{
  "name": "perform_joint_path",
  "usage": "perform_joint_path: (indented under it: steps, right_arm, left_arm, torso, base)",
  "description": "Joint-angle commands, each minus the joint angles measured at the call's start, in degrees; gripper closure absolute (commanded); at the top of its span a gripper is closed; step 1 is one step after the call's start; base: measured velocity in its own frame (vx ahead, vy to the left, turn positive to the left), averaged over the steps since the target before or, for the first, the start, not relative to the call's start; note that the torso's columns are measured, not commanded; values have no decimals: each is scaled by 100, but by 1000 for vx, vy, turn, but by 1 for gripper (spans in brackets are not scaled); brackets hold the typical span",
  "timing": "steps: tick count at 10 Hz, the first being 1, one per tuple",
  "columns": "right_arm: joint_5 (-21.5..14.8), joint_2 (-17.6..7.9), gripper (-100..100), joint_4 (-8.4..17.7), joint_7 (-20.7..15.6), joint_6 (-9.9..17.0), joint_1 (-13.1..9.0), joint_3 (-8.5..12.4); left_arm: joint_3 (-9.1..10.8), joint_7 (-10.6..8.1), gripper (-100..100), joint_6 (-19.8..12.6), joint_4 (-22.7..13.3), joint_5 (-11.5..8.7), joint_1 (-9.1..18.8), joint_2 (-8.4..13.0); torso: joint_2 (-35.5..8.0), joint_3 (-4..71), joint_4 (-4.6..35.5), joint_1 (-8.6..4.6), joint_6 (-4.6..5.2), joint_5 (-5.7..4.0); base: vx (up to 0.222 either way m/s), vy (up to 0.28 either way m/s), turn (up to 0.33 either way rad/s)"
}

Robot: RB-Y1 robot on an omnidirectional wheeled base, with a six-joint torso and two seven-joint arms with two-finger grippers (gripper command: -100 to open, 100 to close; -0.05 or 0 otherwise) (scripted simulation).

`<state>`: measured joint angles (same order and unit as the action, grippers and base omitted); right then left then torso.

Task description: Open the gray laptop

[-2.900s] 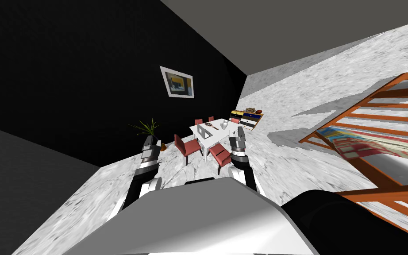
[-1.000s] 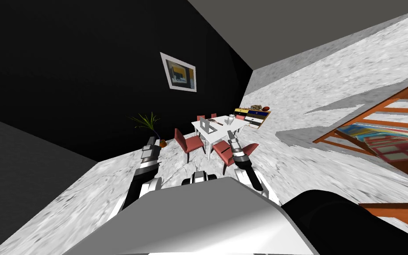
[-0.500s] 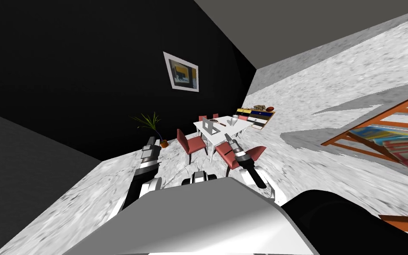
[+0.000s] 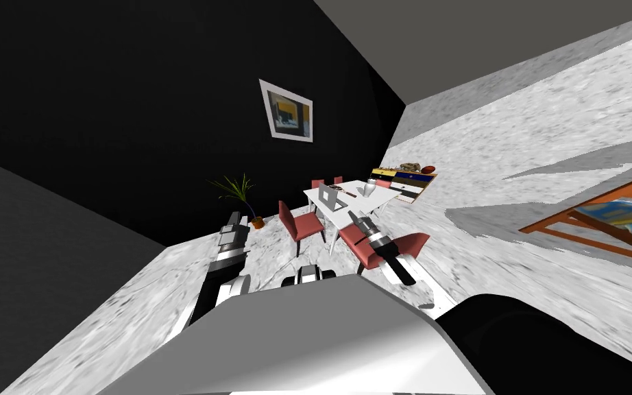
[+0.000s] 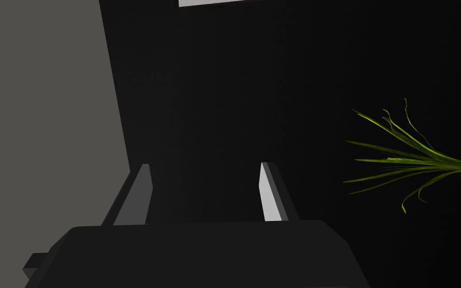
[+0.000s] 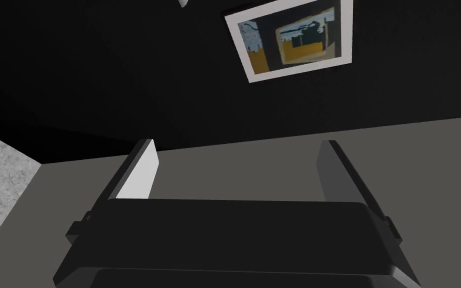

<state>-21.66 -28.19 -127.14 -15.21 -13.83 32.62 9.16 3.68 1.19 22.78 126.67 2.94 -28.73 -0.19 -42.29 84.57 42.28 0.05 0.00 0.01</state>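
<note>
Floor [image 4: 486,260] mottled white-grey, stone-like, rough-speckled. Table [image 4: 350,206] plain white, smooth, material unclear. Chairs [image 4: 304,225] red, matt; cloth or plastic not tellable. Shelf [image 4: 548,219] orange-brown, wood look. Laptop [image 4: 332,197] flat grey, matt. Wall [image 4: 136,103] black, flat matt. Fingers [image 5: 272,195] light grey, smooth and matt, on a dark matt block.

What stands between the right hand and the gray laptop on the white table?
Red chairs do. One stands at the near side of the white table, in front of the gray laptop; another stands beneath the right forearm. The open right hand is apart from the table.
</note>
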Motion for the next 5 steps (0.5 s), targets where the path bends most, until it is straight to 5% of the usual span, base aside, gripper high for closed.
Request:
perform_joint_path:
  steps: [1,5]
  right_arm:
    - [-369,-428,-100,190,-213,331,-30,148]
    - [-848,-1077,-100,524,-502,779,-49,367]
  left_arm:
    - [0,0,0,0,0,0,0,0]
    - [0,0,0,0,0,0,0,0]
  torso:
    - [0,-1,1,-5,0,0]
    - [3,2,-1,-10,-1,-3]
  base:
    - [80,80,84]
    - [85,70,112]
